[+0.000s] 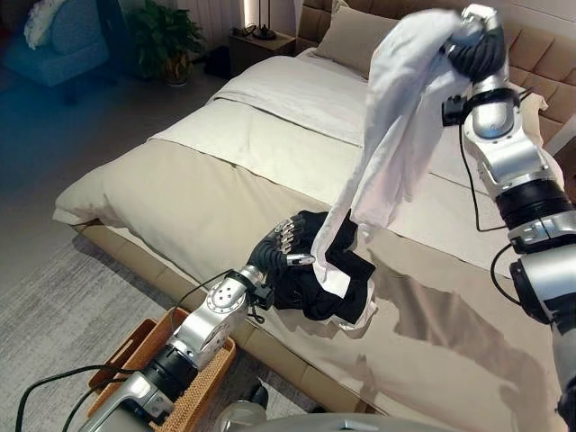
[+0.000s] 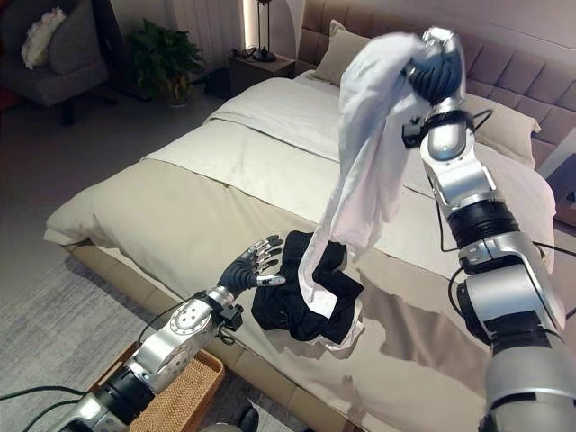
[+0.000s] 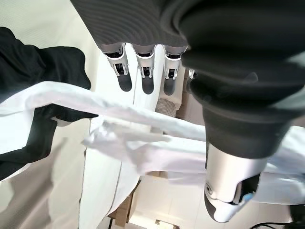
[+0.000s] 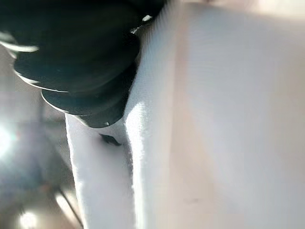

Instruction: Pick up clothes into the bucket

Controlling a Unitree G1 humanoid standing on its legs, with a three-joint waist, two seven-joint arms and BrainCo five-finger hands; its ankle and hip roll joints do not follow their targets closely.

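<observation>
Right hand (image 2: 435, 65) raised high, closed on white garment (image 2: 369, 162), hem clear of bed (image 2: 180, 207). Black clothes (image 2: 297, 301) lie at mattress edge; left hand (image 2: 254, 265), fingers spread, empty, beside them. Wicker basket (image 2: 184, 391) below.

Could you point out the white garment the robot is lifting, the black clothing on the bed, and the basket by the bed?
white garment (image 2: 364, 153), right eye view, middle of the hanging cloth.
black clothing (image 2: 286, 310), right eye view, middle of the dark heap.
basket (image 2: 184, 391), right eye view, its woven wall.
</observation>
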